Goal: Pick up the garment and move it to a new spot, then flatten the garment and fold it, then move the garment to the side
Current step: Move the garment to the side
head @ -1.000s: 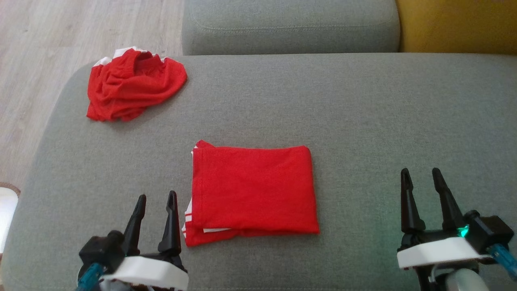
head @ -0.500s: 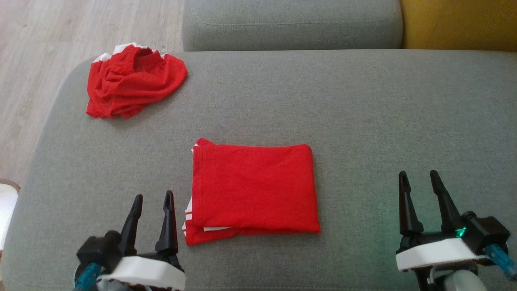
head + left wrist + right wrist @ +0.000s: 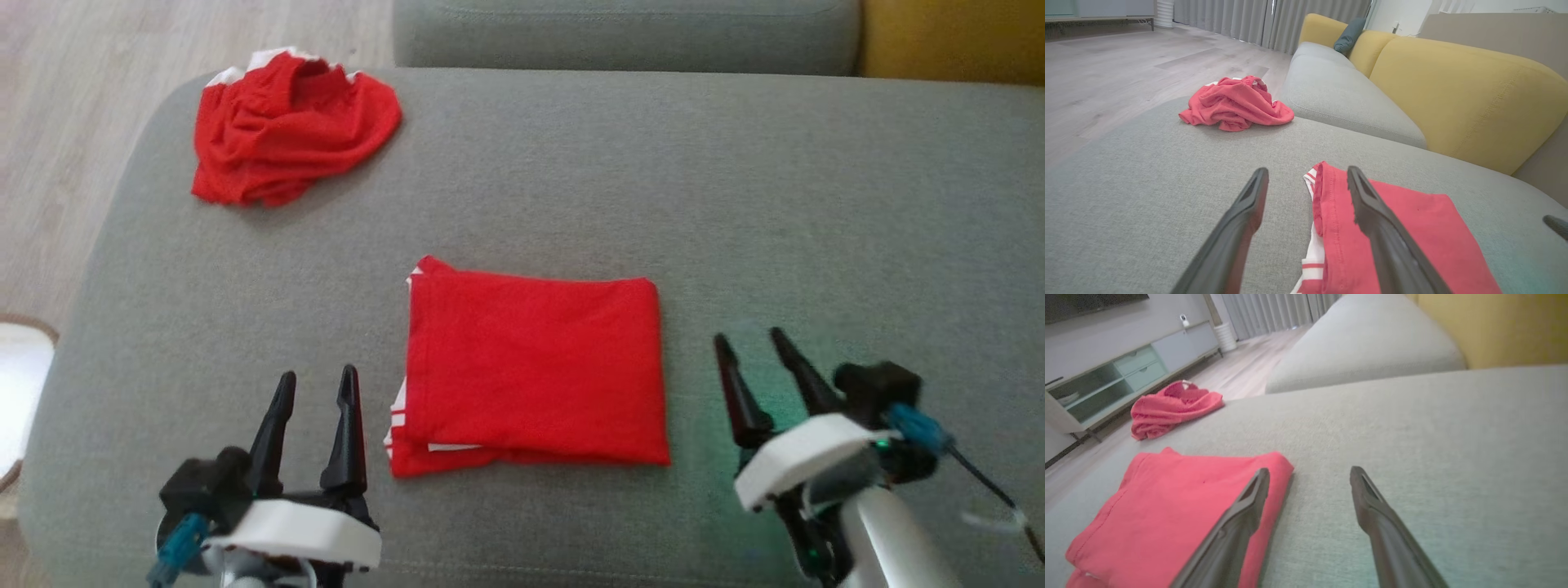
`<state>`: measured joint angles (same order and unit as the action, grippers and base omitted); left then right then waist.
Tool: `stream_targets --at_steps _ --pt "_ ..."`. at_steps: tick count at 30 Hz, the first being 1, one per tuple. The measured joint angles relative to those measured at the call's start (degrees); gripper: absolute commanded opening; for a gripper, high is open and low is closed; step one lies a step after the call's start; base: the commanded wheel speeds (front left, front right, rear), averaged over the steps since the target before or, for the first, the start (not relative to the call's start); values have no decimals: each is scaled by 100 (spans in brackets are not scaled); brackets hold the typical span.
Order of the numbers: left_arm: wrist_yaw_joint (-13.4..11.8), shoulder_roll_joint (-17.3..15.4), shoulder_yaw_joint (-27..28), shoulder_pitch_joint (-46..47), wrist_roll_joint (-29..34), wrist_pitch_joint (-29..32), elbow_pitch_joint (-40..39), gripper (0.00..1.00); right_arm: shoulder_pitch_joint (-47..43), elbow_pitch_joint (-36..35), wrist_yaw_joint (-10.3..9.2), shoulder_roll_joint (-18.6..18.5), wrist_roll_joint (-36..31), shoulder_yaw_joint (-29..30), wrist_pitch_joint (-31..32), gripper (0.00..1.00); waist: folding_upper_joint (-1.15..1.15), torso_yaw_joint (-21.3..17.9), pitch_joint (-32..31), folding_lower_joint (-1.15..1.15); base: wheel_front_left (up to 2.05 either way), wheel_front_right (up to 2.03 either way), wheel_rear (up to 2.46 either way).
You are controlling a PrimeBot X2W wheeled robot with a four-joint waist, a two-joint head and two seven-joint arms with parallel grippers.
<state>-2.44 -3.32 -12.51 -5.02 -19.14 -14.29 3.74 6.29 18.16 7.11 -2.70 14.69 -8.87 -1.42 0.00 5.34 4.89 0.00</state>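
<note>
Nearest you, your left gripper hovered low at the front of the grey seat cushion, its two dark fingers spread wide with nothing between them, just beside the near left corner of the folded red garment. In its wrist view the inner finger overlapped that edge, though whether it touched the cloth could not be told from there. Your right gripper was likewise spread and empty, near the garment's right edge but apart from it, angled in toward it. Between the two lay the garment itself, a neat rectangle flat on the cushion; the folding looked done, so what remained was probably the move to the side. Its right edge was a closed fold, while its left edge was open, with white striped trim peeking from the lower layers. You could judge it thin, light and limp: no weight to speak of, but no stiffness either, so a one-corner lift would likely let the layers slide and the fold fall open. The safer hold was a pinch through every layer at both short sides together — one at the loose hems, one at the closed fold — then a level carry. The woven cushion looked likely to drag at the bottom layer, so lifting seemed wiser than sliding. Farther off, at the cushion's far left corner, a second red garment sat crumpled, well apart from the folded one. Beyond it were a farther grey cushion, the yellow backrest and the wood floor.
</note>
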Motion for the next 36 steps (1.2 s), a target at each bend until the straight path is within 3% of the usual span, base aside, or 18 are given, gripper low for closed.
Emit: stream_targets --at_steps 7,18,19,20,21,23,25,30,36 --pt "-2 12 -29 89 -3 0 -2 100 463 709 0 -4 516 -361 842 100 0 329 158 0 0 0 0" --pt "-67 14 -85 160 -126 0 -37 100 988 1439 0 -10 801 -372 1457 100 0 630 317 0 0 0 0" --pt "-69 15 -96 185 -127 0 -43 100 1051 1477 0 -18 860 -413 1563 91 0 637 323 0 0 0 0" --pt "-81 16 -107 199 -127 0 -53 100 1127 1522 0 -26 914 -461 1673 62 0 638 326 0 0 0 0" --pt "-109 18 -116 204 -131 0 -63 100 1200 1558 0 -30 951 -509 1761 45 0 635 328 0 0 0 0" --pt "-114 18 -121 203 -170 0 -70 100 1307 1616 0 -31 957 -594 1886 29 0 621 330 0 0 0 0" --pt "-118 18 -122 203 -172 0 -71 100 1333 1631 0 -31 961 -650 1956 0 0 598 325 0 0 0 0" --pt "-114 19 -121 202 -168 -1 -103 100 1338 1641 0 -7 922 -586 1809 0 0 470 319 0 0 0 0" --pt "-59 19 -145 205 -90 -1 -199 100 1528 1731 0 -9 581 -63 1527 0 0 145 362 0 0 0 0"
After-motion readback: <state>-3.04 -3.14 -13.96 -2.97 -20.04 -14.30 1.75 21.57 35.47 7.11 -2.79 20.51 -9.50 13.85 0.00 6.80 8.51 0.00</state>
